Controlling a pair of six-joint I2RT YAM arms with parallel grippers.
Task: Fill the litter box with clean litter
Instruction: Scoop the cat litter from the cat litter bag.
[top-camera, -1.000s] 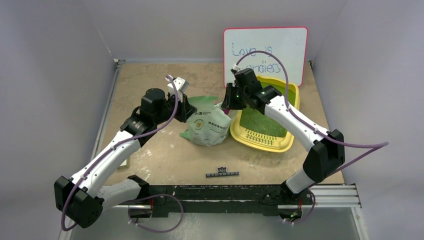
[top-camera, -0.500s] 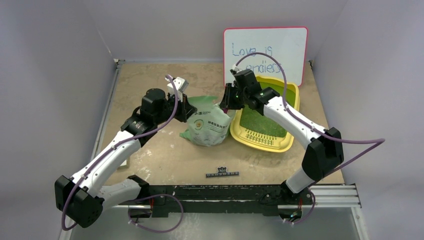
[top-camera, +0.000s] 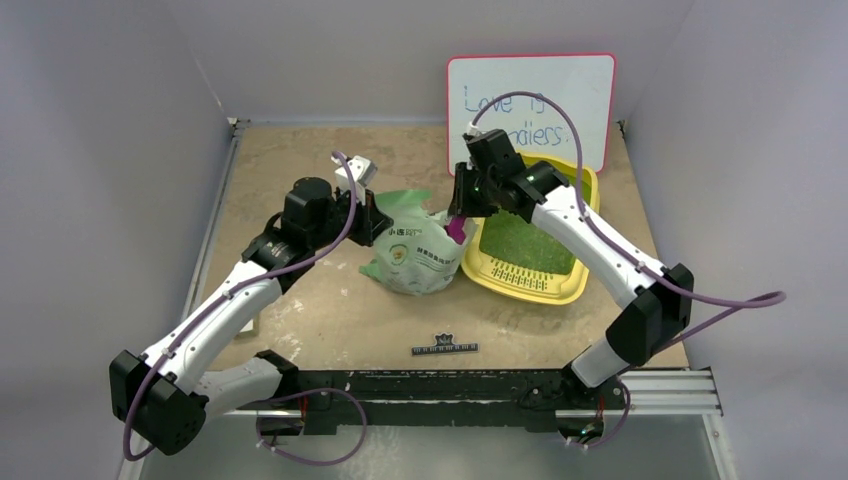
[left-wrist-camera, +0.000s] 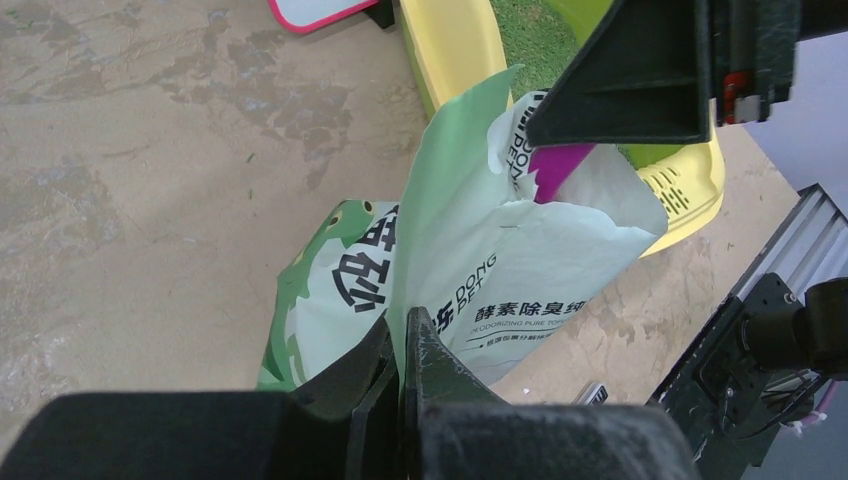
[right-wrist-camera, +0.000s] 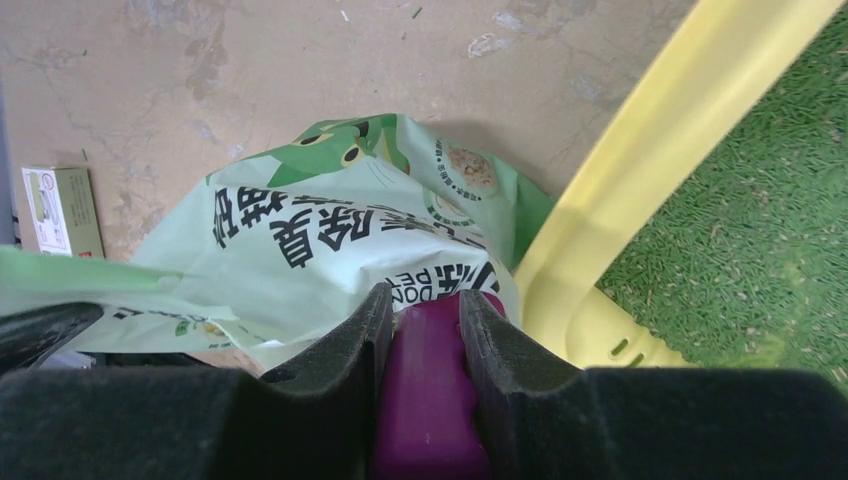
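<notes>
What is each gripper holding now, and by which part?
The left gripper pinches the pale green bag by the edge of its open mouth; the right gripper clamps the magenta scoop by what looks like its handle.

I note the litter box (right-wrist-camera: 640, 140) as smooth yellow plastic, faintly glossy. The litter (right-wrist-camera: 760, 200) inside is grainy, matt. The bag (right-wrist-camera: 330, 240) is thin printed plastic film, creased, with a soft sheen. The scoop (right-wrist-camera: 428, 400) reads as smooth plastic. On the right gripper (right-wrist-camera: 422, 300), the fingers (right-wrist-camera: 330, 400) are matt black, finely textured. The table top (left-wrist-camera: 150, 150) looks rough, blotchy, matt. The whiteboard (top-camera: 530, 90) has a smooth face.
</notes>
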